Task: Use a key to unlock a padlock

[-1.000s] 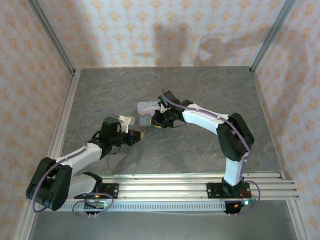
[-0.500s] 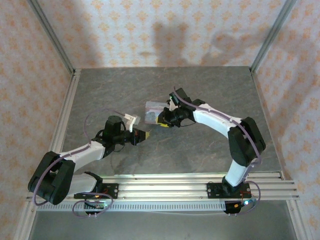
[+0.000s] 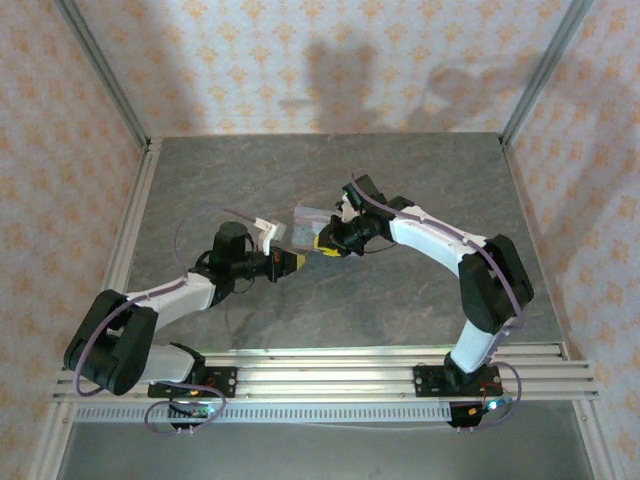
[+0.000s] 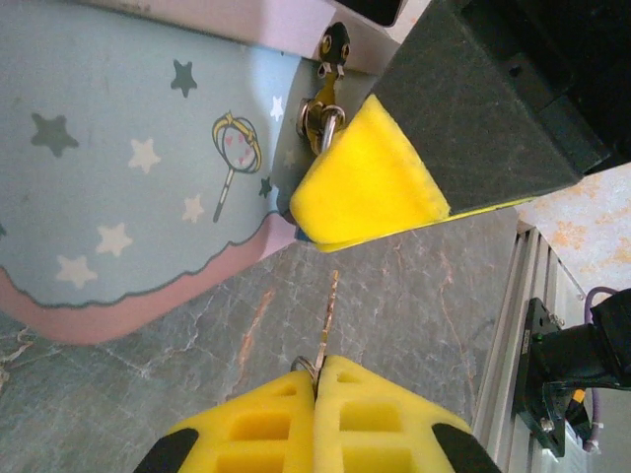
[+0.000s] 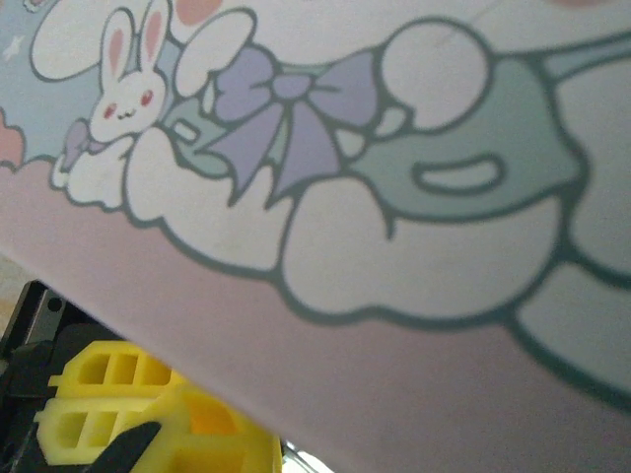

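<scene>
A thin pale key (image 4: 328,310) sticks out from my left gripper (image 4: 317,372), which is shut on its head and ring. The blade points at the yellow fingers (image 4: 365,182) of my right gripper (image 3: 325,243), a short gap away. Those fingers are closed over the padlock hanging from the tin's hasp. Its metal shackle (image 4: 320,120) shows above them and its body is hidden. In the top view my left gripper (image 3: 292,262) sits just left of and below the right one.
The light-blue cartoon tin (image 3: 308,222) lies mid-table against my right gripper. Its starred side (image 4: 128,168) faces my left wrist camera, and its bunny lid (image 5: 394,148) is close to my right one. An aluminium rail (image 4: 513,325) runs along the near edge.
My left gripper has moved right and forward with the key, closing on the right gripper. The right gripper and the tin shifted slightly right early on, then held.
</scene>
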You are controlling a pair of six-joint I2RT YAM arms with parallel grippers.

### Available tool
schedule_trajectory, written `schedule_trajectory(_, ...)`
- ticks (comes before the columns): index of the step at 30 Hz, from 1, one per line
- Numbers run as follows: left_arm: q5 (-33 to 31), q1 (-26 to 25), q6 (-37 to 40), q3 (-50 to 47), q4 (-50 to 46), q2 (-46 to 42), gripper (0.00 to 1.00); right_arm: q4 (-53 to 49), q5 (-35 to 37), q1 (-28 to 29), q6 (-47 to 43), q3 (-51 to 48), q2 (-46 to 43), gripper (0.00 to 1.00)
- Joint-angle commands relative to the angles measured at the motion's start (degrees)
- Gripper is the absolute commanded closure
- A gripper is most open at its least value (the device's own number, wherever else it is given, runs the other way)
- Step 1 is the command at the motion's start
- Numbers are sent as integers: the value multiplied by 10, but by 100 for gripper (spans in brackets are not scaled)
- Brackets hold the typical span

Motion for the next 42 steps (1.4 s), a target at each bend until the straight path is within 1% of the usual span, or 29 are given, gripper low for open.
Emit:
schedule_trajectory(1, 24, -3, 3, 21, 38, 14, 100, 8, -18, -2, -6, 24, -26, 100)
schedule_trajectory(6, 25, -4, -2, 26, 57, 36, 100, 7, -17, -2, -4, 24, -26, 100)
schedule_trajectory(23, 20, -20, 8, 36, 62, 81, 100, 13, -11, -3, 6, 26, -22, 100)
schedule_trajectory(31, 10, -20, 9, 18, 65, 76, 100, 13, -1, -9, 8, 22, -24, 100)
schedule_trajectory(42, 20, -34, 12, 47, 62, 99, 100, 16, -6, -10, 10, 22, -20, 100)
